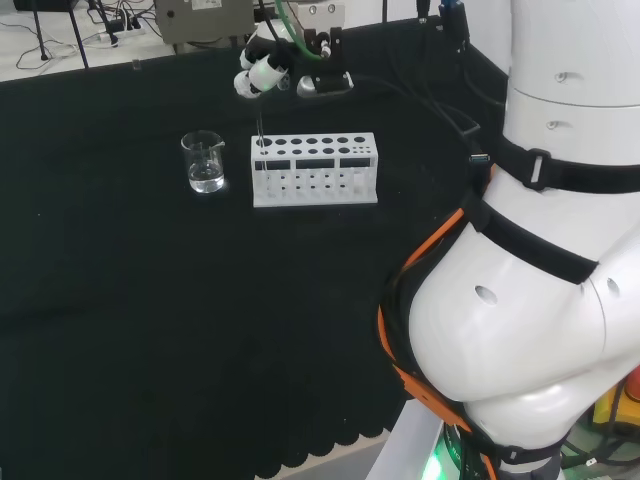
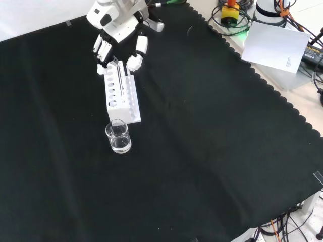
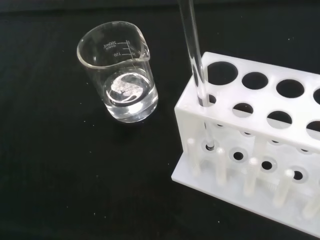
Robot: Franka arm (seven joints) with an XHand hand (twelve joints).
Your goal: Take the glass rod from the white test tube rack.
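The white test tube rack (image 1: 315,170) stands on the black cloth, and a thin clear glass rod (image 1: 259,132) rises from its end hole nearest the beaker. In the wrist view the rod (image 3: 196,60) passes down through the corner hole of the rack (image 3: 260,140) to the base. The hand (image 1: 262,68) hovers just above the rod's top. In the front view the hand (image 2: 118,27) is at the rack's (image 2: 132,103) far end, its fingers (image 2: 103,50) and thumb spread to either side of the rod (image 2: 121,80) without closing on it.
A small glass beaker (image 1: 204,162) with a little clear liquid stands beside the rack's rod end, nearer the camera in the front view (image 2: 118,137). Cables and equipment lie beyond the cloth's far edge in the head view.
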